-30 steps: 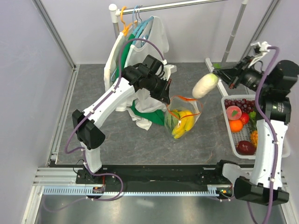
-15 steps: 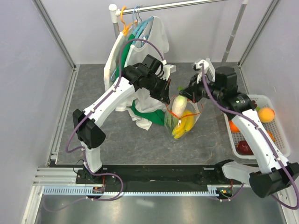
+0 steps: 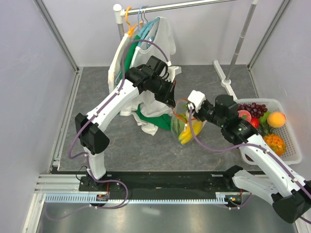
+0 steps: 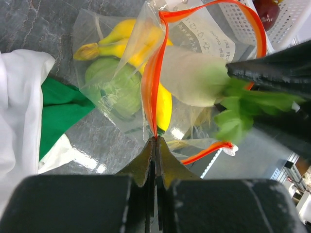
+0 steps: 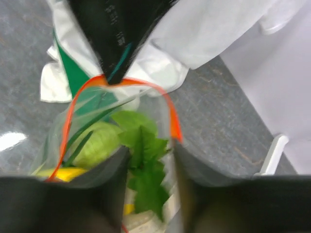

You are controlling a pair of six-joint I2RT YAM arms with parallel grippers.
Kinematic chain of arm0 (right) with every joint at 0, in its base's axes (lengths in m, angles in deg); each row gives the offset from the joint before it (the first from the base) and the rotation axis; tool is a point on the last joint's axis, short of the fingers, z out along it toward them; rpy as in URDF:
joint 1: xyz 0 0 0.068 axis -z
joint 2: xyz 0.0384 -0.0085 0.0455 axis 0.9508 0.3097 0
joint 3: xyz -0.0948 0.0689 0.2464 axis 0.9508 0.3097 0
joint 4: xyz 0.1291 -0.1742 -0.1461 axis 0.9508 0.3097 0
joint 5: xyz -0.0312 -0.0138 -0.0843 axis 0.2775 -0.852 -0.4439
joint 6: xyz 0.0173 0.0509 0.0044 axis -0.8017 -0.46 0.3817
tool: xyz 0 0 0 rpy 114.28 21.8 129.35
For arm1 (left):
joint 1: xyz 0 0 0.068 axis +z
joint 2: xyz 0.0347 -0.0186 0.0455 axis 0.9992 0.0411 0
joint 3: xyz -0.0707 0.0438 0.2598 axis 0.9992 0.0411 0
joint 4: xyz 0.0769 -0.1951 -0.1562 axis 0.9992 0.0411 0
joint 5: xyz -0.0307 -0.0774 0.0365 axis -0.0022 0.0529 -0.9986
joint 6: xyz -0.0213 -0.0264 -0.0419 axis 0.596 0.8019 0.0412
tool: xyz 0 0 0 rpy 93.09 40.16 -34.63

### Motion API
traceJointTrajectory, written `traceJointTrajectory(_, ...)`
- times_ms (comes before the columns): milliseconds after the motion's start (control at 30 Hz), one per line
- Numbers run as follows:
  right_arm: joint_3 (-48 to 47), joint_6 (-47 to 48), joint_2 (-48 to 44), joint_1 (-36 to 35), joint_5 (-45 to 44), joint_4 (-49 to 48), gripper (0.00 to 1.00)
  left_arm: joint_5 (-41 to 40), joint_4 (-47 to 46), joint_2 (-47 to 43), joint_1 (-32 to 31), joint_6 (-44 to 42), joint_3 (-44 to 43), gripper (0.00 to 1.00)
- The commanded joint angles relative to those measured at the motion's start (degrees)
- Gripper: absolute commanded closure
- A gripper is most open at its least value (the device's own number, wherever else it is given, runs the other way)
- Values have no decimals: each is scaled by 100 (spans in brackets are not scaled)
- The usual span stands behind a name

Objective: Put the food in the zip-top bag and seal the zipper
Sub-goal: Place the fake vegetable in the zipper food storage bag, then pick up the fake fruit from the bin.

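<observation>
The clear zip-top bag (image 3: 190, 121) stands on the grey table with its mouth held wide. My left gripper (image 4: 156, 139) is shut on the red-orange zipper (image 4: 151, 82) at the rim, and its white slider (image 4: 228, 150) hangs nearby. Yellow bananas (image 4: 121, 34), a round green vegetable (image 4: 116, 90) and green onion blades (image 5: 80, 131) lie inside the bag. A white piece (image 4: 187, 77) with green leaves (image 5: 146, 160) sits in the mouth. My right gripper (image 5: 148, 155) is open over the mouth, with the leaves loose between its fingers.
A white slatted basket (image 3: 292, 155) at the right holds grapes (image 3: 251, 107), a peach (image 3: 276, 119) and other fruit. White and green clothes (image 3: 146, 114) lie to the left of the bag, under a hanger rail (image 3: 184, 6). A rail post (image 3: 238, 46) stands at the back right.
My right arm swung from above the basket to the bag with the white piece, lowered it into the mouth and opened its jaws. The left gripper kept holding the zipper.
</observation>
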Motion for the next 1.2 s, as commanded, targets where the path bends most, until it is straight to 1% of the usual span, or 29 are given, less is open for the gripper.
traceJointTrajectory(0,9,1130,-209,-285,-57,-23,36,172,-27,-21,77,-65,-53,98)
traceJointTrajectory(33,-149,825,-192,-285,-21,181,16,172,-36,-29,86,-65,-53,98)
traceJointTrajectory(67,-481,587,-183,-285,-12,340,8,180,-36,-38,95,-65,-53,98)
traceJointTrajectory(100,-693,385,-165,-285,-20,742,2,198,-27,-30,95,-65,-44,98)
traceJointTrajectory(133,-1174,-70,-87,-285,-38,972,2,198,-27,-47,103,-65,-27,98)
traceJointTrajectory(200,-1607,-485,10,-224,-100,1507,2,207,-27,-47,112,-65,-18,98)
traceJointTrajectory(233,-1827,-783,-7,-102,-21,1598,2,207,-27,-47,112,-74,-18,98)
traceJointTrajectory(267,-1899,-908,-24,126,6,1773,2,207,-27,-30,121,-74,-9,98)
traceJointTrajectory(333,-2135,-1049,37,312,-29,2028,2,233,-27,-38,138,-74,-18,98)
traceJointTrajectory(367,-2198,-1154,80,591,-29,2264,2,225,-36,-30,139,-83,-27,98)
traceJointTrajectory(400,-2259,-1207,177,803,153,2362,2,242,-27,-38,139,-66,-36,98)
traceJointTrajectory(433,-2390,-1260,238,1414,355,2468,2,242,-27,-38,147,-57,-53,98)
traceJointTrajectory(500,-2540,-1418,544,2146,865,2845,2,260,-36,-38,147,-48,-62,98)
traceJointTrajectory(533,-2706,-1436,695,2480,1267,3021,2,268,-27,-56,147,-39,-53,98)
traceJointTrajectory(567,-2786,-1393,853,3145,1454,3370,2,268,-27,-65,147,-39,-53,98)
traceJointTrajectory(600,-2909,-1358,1150,3456,1604,3539,2,268,-27,-91,147,-39,-36,98)
traceJointTrajectory(633,-2962,-1314,1301,4025,1832,3698,2,268,-27,-100,147,-39,-18,98)
traceJointTrajectory(700,-2998,-1156,1678,4564,1948,4067,2,277,-27,-117,147,-39,-18,98)
traceJointTrajectory(733,-3015,-1068,1794,4975,1948,4181,2,277,-36,-117,147,-22,-18,98)
traceJointTrajectory(767,-3033,-989,1934,5119,1826,4444,2,286,-45,-117,156,-4,-27,98)
traceJointTrajectory(800,-3059,-840,2231,5277,1747,4568,2,277,-62,-109,156,14,-18,98)
traceJointTrajectory(833,-3077,-804,2339,5522,1668,4656,2,286,-80,-109,156,22,-27,98)
traceJointTrajectory(867,-3077,-795,2444,5577,1354,4735,2,303,-89,-109,156,31,-27,98)
traceJointTrajectory(900,-3077,-778,2584,5629,1237,4762,2,295,-89,-109,156,31,-9,98)
traceJointTrajectory(967,-2963,-742,2647,5779,1166,4658,2,286,-98,-109,156,23,0,98)
traceJointTrajectory(1167,-2559,-821,2901,5779,674,4035,2,260,-89,-100,156,23,0,98)
